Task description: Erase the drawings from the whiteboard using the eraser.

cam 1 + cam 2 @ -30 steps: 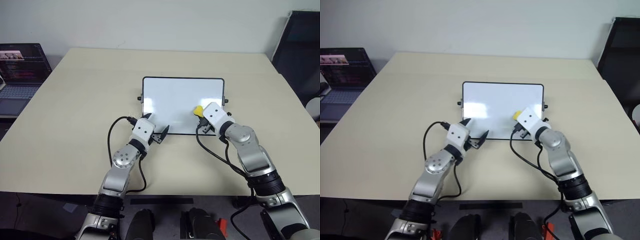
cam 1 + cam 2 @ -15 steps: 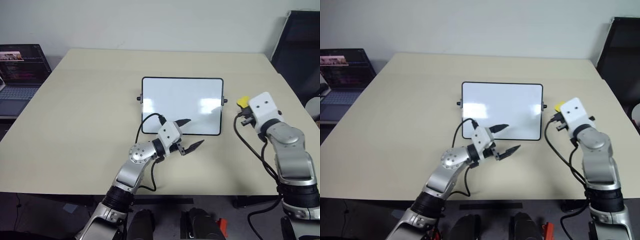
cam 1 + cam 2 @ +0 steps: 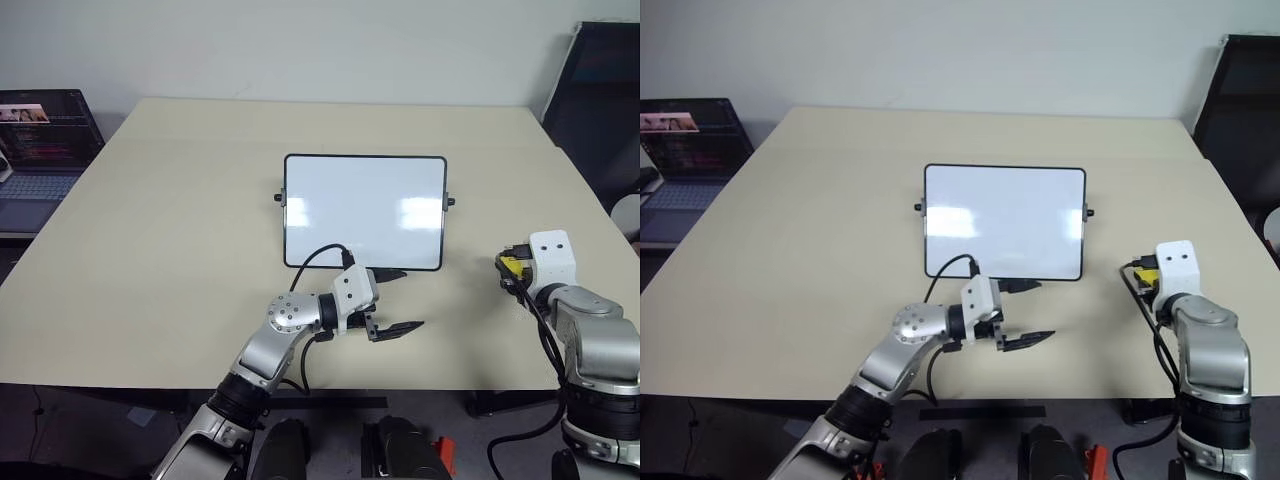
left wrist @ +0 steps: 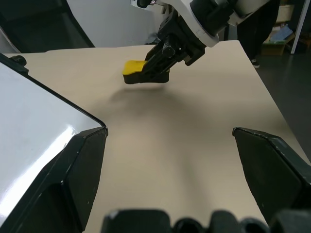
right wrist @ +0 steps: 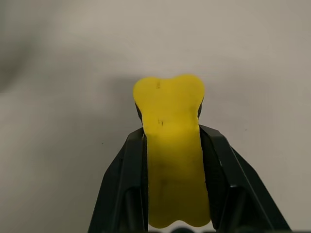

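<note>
Claw-wise: right claw (image 5: 172,194) is clamped on the eraser (image 5: 171,145), black fingers (image 5: 121,179) pinching its long sides w/ the yellow face up and the rounded end sticking out past the tips; left claw (image 3: 392,300) is spread wide, holding nothing, pointing across the front of the robot just near the whiteboard's near edge. Big to small: table (image 3: 160,200) is a wide beige top, bare around the work area, laptop (image 3: 40,140) off its left side. Whiteboard (image 3: 365,205) lies flat mid-table, black frame, small knobs on the short sides, glossy w/ light glare; I can't make out any drawings on it from the head views, so it looks wiped or nearly so, though faint marks could hide in the glare. Board prob stiff, light and slick-bottomed, so likely to skate under a push; best steadied at the frame edge or a corner, not the shiny face. Eraser sits well right of the board, held just above the table per the left wrist view (image 4: 146,73). Judging by looks it's a light, rigid plastic block w/ a softer black pad underneath; the waisted middle is the natural hold, and that's where the fingers are. Smooth plastic could twist in the grip if pressed hard at an angle.
</note>
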`<action>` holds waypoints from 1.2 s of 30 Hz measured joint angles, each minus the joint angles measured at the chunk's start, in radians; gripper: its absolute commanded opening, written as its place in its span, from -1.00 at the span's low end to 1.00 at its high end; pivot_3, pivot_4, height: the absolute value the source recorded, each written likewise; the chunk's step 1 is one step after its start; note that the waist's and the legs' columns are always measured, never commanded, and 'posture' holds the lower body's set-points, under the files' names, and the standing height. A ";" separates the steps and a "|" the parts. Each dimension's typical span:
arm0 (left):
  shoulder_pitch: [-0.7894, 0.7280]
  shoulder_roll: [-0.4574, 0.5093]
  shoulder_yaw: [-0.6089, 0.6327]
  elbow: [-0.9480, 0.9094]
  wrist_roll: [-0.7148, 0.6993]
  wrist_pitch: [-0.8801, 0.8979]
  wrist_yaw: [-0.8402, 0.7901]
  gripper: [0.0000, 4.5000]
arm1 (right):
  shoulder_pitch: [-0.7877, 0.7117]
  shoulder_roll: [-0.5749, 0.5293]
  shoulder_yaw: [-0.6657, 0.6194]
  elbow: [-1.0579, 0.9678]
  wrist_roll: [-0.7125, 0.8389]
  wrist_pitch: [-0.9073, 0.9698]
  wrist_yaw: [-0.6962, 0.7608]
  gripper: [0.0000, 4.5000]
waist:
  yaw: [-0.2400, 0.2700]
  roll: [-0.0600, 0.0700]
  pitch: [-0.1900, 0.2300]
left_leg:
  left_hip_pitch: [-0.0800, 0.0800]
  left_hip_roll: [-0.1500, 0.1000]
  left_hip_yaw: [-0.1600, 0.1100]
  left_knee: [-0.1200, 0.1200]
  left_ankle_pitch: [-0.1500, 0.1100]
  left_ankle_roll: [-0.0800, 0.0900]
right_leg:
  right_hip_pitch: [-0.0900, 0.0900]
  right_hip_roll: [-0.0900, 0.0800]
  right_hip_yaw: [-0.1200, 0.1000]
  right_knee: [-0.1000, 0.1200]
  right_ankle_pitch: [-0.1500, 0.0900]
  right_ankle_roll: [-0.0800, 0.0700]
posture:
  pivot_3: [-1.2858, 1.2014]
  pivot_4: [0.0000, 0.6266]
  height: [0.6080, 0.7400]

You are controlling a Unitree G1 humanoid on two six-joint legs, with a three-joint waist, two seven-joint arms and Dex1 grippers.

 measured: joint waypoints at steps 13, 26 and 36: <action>-0.017 0.029 0.021 0.054 0.076 -0.048 0.074 1.00 | -0.068 0.023 -0.010 0.107 0.059 -0.013 -0.064 -0.50 | 0.001 0.000 0.000 | 0.000 0.000 0.001 0.000 0.000 0.000 | 0.000 0.000 0.000 0.000 0.000 0.000 | 0.03 -0.52 1.00; -0.017 0.039 0.030 0.054 0.078 -0.054 0.082 1.00 | -0.060 0.007 0.013 0.132 0.072 -0.051 -0.080 -0.50 | 0.001 0.000 0.000 | 0.000 0.000 0.001 0.000 0.000 0.000 | 0.000 0.000 0.000 0.000 0.001 -0.001 | 0.03 -0.52 1.00; -0.017 0.035 0.030 0.054 0.078 -0.054 0.078 1.00 | -0.059 0.001 0.013 0.132 0.097 -0.051 -0.100 -0.50 | 0.001 0.000 0.000 | 0.000 0.000 0.001 0.000 0.000 0.000 | 0.000 0.000 0.000 0.000 0.001 -0.002 | 0.03 -0.52 1.00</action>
